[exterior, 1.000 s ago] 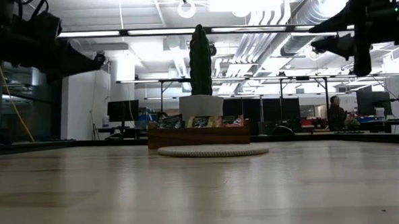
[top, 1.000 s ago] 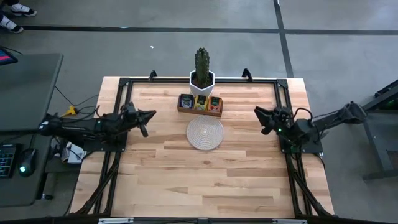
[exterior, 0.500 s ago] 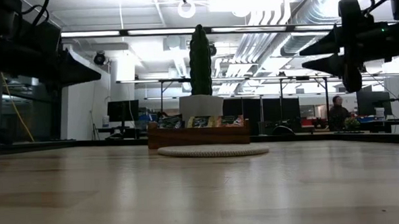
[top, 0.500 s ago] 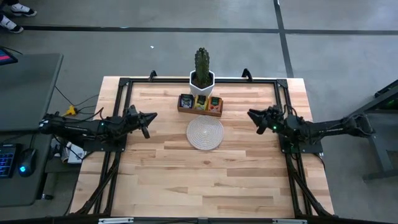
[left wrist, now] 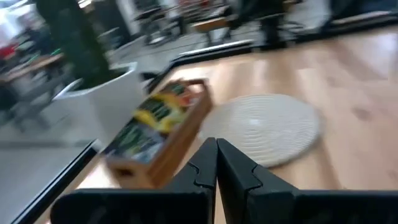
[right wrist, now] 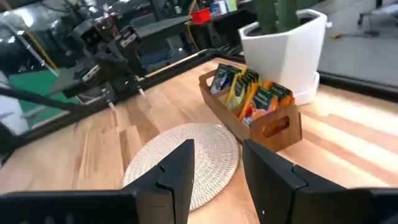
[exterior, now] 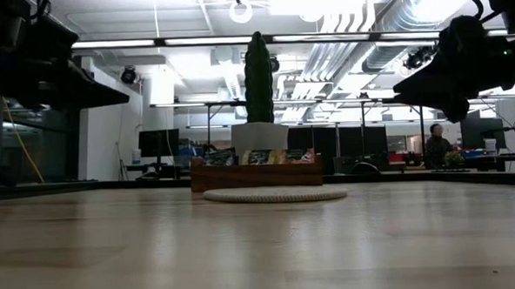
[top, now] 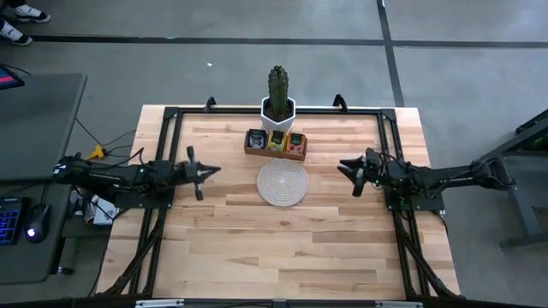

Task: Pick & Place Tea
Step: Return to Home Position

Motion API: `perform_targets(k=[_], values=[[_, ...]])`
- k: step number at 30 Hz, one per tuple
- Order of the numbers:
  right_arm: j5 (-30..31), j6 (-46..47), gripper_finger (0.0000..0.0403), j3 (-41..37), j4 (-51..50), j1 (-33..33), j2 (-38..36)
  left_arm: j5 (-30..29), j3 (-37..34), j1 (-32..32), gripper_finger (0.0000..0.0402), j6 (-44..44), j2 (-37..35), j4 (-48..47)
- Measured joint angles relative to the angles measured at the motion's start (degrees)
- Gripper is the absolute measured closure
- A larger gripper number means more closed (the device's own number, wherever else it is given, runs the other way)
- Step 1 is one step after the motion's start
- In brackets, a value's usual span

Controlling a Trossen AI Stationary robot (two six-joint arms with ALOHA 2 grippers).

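Right gripper [top: 344,166] nudged inward; tea [right wrist: 252,93] half-hidden in tray [right wrist: 273,127].

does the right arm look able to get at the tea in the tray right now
Probably yes. The right gripper hangs open beside the mat, facing the tray, nothing between them. The tea is uncovered, and the cactus pot sits behind the tray, out of the way.
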Motion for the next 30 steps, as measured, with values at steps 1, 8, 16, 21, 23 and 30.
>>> perform_targets(k=[1, 8, 16, 21, 23, 30], values=[[-0.6, -1.1, 0.0272, 0.0, 0.1, 0.0, 0.0, 2.0, 0.0, 0.0, 0.0396, 1.3, 0.0, 0.0], [-0.5, -4.5, 0.0273, 0.0, 0.4, 0.0, 0.0, 6.0, 0.0, 0.0, 0.0396, 5.0, 0.0, -0.6], [-0.5, -4.5, 0.0272, 0.0, 0.4, 0.0, 0.0, 6.0, 0.0, 0.0, 0.0396, 4.8, 0.0, -0.5], [-0.5, -4.5, 0.0272, 0.0, 0.3, 0.0, 0.0, 6.0, 0.0, 0.0, 0.0396, 4.8, 0.0, -0.5], [-0.5, -4.5, 0.0272, 0.0, 0.3, 0.0, 0.0, 5.9, 0.0, 0.0, 0.0396, 4.8, 0.0, -0.5], [-0.5, -4.4, 0.0272, 0.0, 0.3, 0.0, 0.0, 5.9, 0.0, 0.0, 0.0396, 4.8, 0.0, -0.5]])
